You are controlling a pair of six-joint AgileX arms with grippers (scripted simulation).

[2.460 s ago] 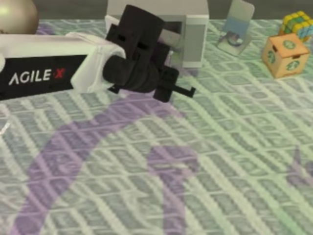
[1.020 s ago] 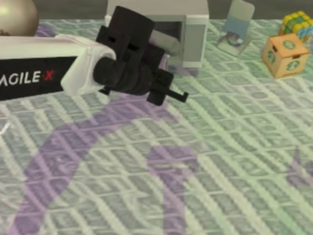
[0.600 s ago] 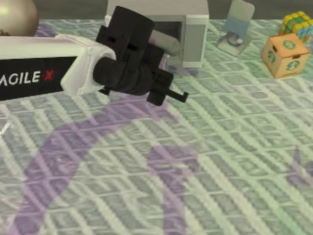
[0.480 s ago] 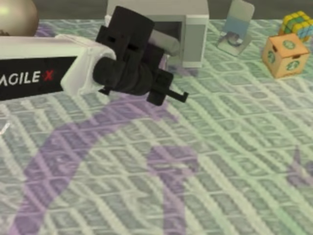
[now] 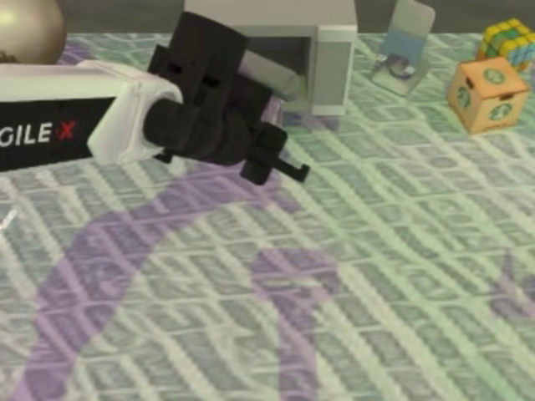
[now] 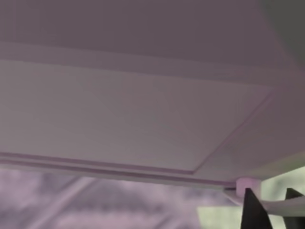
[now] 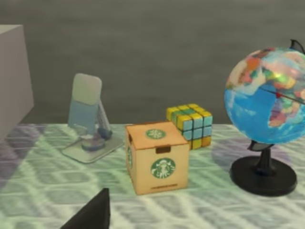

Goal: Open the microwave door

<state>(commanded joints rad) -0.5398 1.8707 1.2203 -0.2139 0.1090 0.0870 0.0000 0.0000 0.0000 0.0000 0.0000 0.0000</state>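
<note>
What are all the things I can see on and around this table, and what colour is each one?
microwave: one, light grey-silver, far edge of the table, middle.
microwave door: one, grey, swung partly open at the microwave's front, behind the left arm.
phone stand: one, pale blue and grey, right of the microwave.
wooden box: one, orange-tan with green round logos, far right.
puzzle cube: one, yellow, green and blue, behind the box.
globe: one, blue with coloured lands, black stand, seen from the right wrist.
round ball: one, beige, far left corner.
tablecloth: one, green-white with purple patches.
left hand: one, black, on a white arm, at the door.
right hand: only a dark edge shows in its own wrist view.
</note>
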